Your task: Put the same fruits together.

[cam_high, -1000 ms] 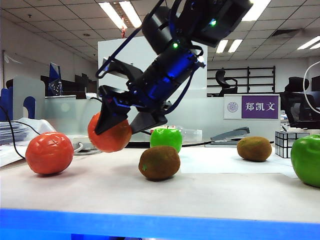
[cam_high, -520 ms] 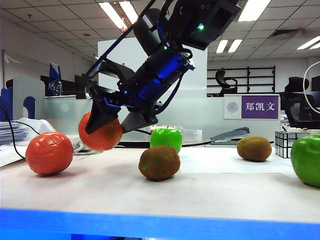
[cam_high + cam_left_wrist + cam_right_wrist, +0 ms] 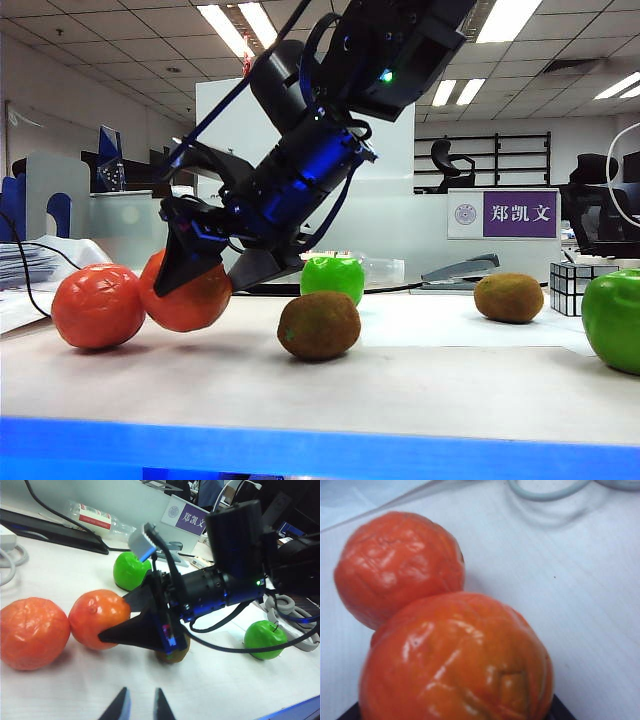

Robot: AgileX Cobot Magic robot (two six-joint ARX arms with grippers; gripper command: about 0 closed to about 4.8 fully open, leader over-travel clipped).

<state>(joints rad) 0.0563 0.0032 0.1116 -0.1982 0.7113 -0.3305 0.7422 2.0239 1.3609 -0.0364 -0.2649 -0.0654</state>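
Observation:
My right gripper point(image 3: 197, 288) is shut on a glossy orange point(image 3: 185, 300), holding it low over the table right beside the second orange point(image 3: 98, 305). In the right wrist view the held orange point(image 3: 455, 665) fills the lower middle of the frame, with the other orange point(image 3: 397, 565) just behind it. One brown kiwi point(image 3: 318, 325) lies mid-table and another point(image 3: 508, 297) at the right. A green apple point(image 3: 333, 275) sits at the back and a second apple point(image 3: 612, 320) at the right edge. My left gripper point(image 3: 141, 707) hovers shut and empty over bare table, short of the oranges point(image 3: 97, 617).
A black-and-white cube point(image 3: 575, 285) stands at the far right, by a stapler point(image 3: 460, 270). White cables point(image 3: 545, 492) and a plastic bottle point(image 3: 95, 517) lie behind the fruits. A purple name sign point(image 3: 502, 213) stands at the back.
My right gripper has carried the orange leftward and down, from near the back apple to right beside the second orange. The other fruits have not moved.

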